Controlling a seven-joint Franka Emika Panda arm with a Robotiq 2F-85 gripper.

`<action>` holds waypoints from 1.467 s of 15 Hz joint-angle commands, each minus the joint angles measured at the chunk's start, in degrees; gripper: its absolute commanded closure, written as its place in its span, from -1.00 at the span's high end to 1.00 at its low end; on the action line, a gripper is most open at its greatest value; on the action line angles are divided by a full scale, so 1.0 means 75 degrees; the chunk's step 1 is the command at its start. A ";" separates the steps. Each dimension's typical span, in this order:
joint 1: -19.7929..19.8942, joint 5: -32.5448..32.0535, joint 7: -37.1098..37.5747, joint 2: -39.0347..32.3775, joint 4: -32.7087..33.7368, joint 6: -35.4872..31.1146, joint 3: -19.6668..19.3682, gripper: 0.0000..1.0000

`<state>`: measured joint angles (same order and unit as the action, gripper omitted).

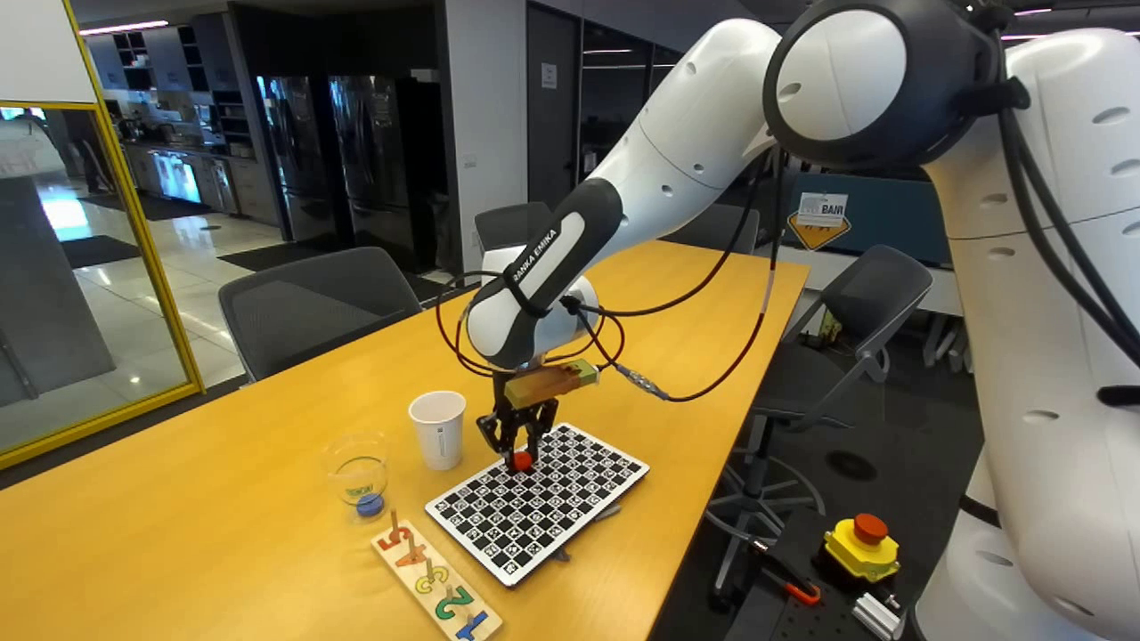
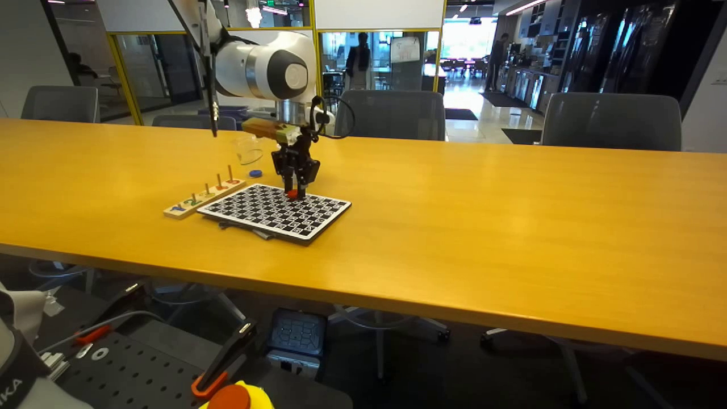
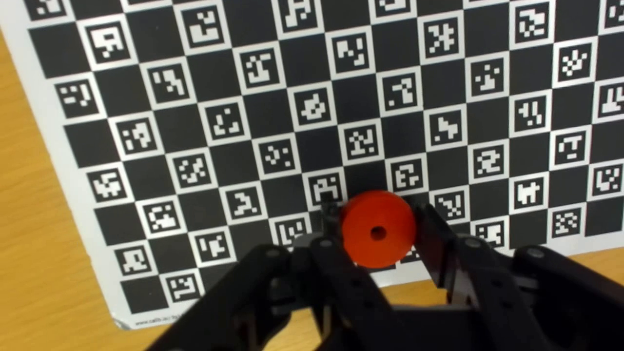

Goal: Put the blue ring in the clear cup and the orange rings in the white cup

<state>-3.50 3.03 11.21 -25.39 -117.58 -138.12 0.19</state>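
My pincer is narrowed on an orange ring, gripping its sides, over the checkered board; whether ring and board touch, I cannot tell. The blue ring lies inside the clear cup. The white cup stands upright on the surface, near the board.

In an exterior view, left of the checkerboard is the tumbler, one ring inside; behind-left, the cup; front-left, the peg strip. Another ring is over the checkerboard.
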 commanded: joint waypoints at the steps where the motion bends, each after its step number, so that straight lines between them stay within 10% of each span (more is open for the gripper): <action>1: -0.0122 -0.0124 0.0063 0.0658 -0.0054 0.0004 -0.0013 -0.55; 22: -0.0759 -0.0772 0.0049 -0.0377 0.2951 0.1468 0.0278 -0.55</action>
<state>-9.09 -2.08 11.67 -25.42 -100.39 -129.88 2.46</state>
